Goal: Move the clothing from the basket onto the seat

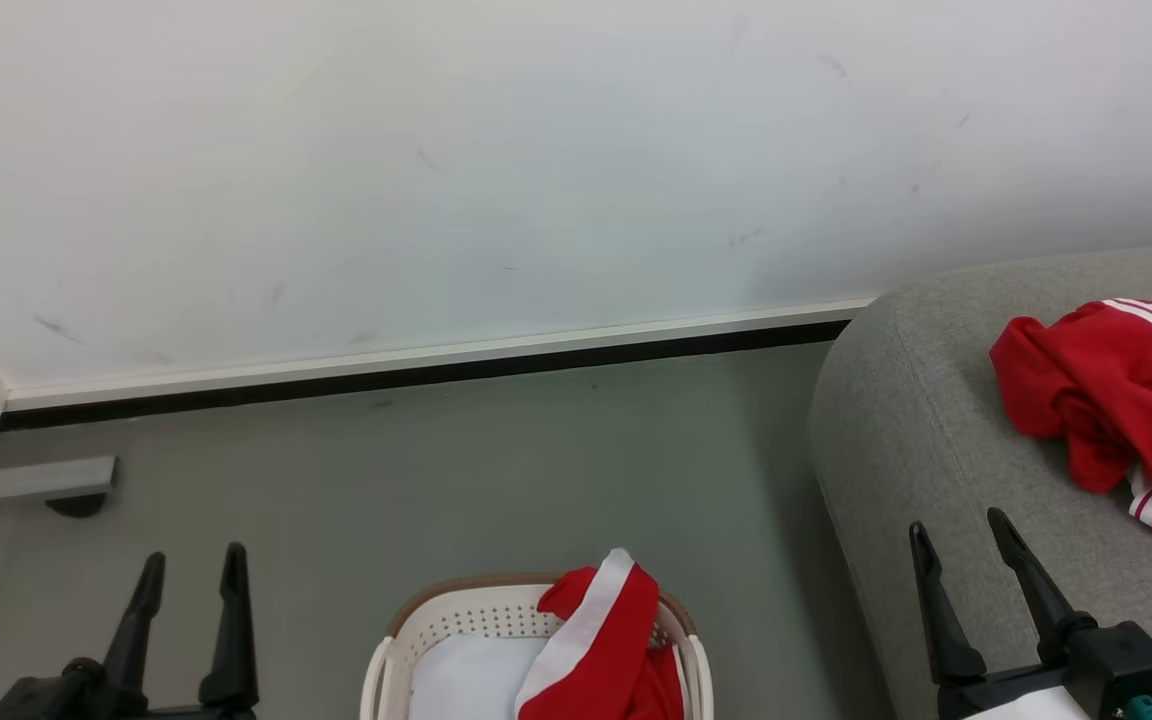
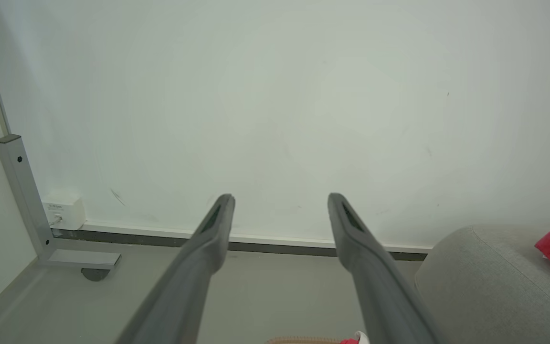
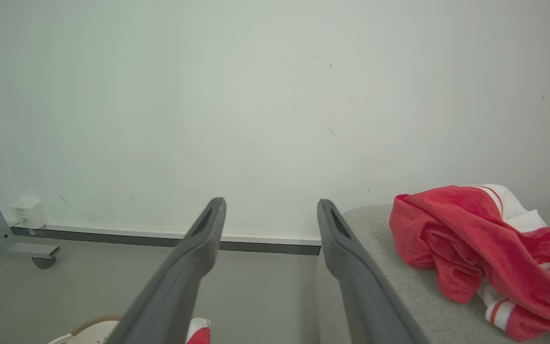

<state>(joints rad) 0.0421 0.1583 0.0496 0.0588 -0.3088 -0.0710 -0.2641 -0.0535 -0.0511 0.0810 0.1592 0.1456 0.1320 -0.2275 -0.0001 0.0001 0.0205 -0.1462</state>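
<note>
A red garment with a broad white band [image 1: 601, 640] hangs over the far rim of the white perforated basket [image 1: 456, 615] at the bottom centre of the head view. Another red-and-white piece of clothing [image 1: 1106, 400] [image 3: 485, 253] lies crumpled on the grey seat [image 1: 926, 430] at the right. My left gripper [image 1: 194, 560] [image 2: 280, 198] stands open and empty over the floor, left of the basket. At the seat's front edge my right gripper [image 1: 958, 528] [image 3: 270, 203] is open too, holding nothing, short of the garment on the seat.
A white wall with a white-and-black skirting [image 1: 436, 365] runs behind. A grey metal frame foot with a caster [image 1: 46, 485] and a small white box [image 2: 65, 212] stand at the left by the wall. Grey floor [image 1: 536, 470] lies between basket and wall.
</note>
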